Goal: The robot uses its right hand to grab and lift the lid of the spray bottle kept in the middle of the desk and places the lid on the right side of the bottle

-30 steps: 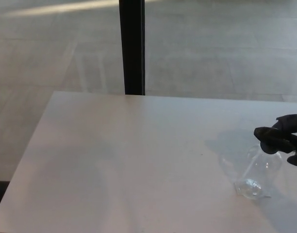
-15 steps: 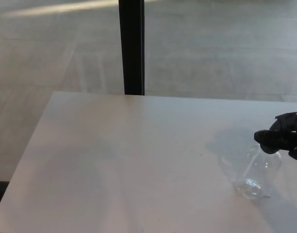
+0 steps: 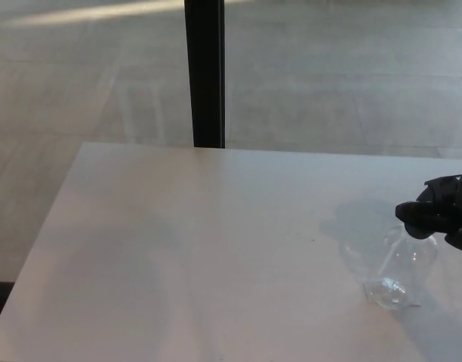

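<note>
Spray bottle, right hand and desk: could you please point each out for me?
spray bottle (image 3: pixel 403 265), head view, on its clear body.
right hand (image 3: pixel 442 215), head view, on the black fingers at the bottle's top.
desk (image 3: pixel 201 249), head view, on bare tabletop.

A pale, matte white desk (image 3: pixel 201 249) fills the lower part of the head view, its far edge running straight across and its left edge slanting toward the bottom left corner. Beyond it lies a grey tiled floor (image 3: pixel 329 83) with faint joint lines. A black upright post (image 3: pixel 205 72) rises from behind the desk's far edge to the top of the frame. A bright streak of light (image 3: pixel 95 11) crosses the floor at upper left. Soft shadows lie on the desk.
</note>
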{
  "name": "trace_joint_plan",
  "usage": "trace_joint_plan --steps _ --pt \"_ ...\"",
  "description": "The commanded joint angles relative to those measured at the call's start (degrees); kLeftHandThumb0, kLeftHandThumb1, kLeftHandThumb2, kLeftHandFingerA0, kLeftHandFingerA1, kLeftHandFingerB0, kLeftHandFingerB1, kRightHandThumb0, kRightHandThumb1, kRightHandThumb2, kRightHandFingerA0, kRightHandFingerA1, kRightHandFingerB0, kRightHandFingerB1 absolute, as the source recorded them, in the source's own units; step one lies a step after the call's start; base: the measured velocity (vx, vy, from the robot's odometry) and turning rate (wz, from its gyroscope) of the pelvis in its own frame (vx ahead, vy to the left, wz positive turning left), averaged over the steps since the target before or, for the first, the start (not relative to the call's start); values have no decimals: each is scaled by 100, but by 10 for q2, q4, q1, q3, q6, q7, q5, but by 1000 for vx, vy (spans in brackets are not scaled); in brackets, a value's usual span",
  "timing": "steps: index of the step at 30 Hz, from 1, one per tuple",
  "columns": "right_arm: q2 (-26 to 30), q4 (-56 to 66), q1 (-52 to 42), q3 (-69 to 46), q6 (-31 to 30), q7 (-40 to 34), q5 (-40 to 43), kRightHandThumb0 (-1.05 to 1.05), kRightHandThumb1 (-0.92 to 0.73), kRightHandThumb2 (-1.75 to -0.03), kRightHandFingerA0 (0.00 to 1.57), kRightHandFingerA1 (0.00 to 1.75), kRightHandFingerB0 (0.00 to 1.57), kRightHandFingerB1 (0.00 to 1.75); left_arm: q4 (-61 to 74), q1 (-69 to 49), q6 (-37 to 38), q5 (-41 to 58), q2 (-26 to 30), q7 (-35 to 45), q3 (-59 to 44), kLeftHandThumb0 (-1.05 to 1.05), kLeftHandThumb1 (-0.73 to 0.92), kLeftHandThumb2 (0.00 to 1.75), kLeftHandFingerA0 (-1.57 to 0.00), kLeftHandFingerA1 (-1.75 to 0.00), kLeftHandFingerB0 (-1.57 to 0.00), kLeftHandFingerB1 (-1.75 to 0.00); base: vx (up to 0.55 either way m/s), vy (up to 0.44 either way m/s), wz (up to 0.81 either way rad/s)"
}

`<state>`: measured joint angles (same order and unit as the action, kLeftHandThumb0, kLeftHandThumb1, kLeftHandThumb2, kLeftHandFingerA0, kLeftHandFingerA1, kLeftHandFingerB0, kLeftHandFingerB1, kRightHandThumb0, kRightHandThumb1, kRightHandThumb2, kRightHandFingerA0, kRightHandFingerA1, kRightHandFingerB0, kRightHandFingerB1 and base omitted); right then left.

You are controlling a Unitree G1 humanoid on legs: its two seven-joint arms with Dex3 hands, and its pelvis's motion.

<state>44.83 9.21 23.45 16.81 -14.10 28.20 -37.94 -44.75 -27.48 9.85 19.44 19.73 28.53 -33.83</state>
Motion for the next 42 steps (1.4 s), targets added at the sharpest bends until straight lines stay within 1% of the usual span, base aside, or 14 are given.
trace_joint_plan --steps 1,14,42 --pt "-7 -14 3 -5 14 -2 -11 -28 -78 -65 92 133 49 37 -2 -4 13 8 0 -2 -2 -69 72 62 -62 -52 -49 -39 0 0 0" --pt "-22 -35 10 -6 25 -8 -14 -28 -78 -65 92 133 49 37 6 -4 8 8 5 -6 -5 -69 72 62 -62 -52 -49 -39 0 0 0" --pt "-34 -64 13 -4 43 -13 -21 -28 -78 -65 92 133 49 37 3 -6 7 4 3 -13 -1 -69 72 62 -62 -52 -49 -39 0 0 0"
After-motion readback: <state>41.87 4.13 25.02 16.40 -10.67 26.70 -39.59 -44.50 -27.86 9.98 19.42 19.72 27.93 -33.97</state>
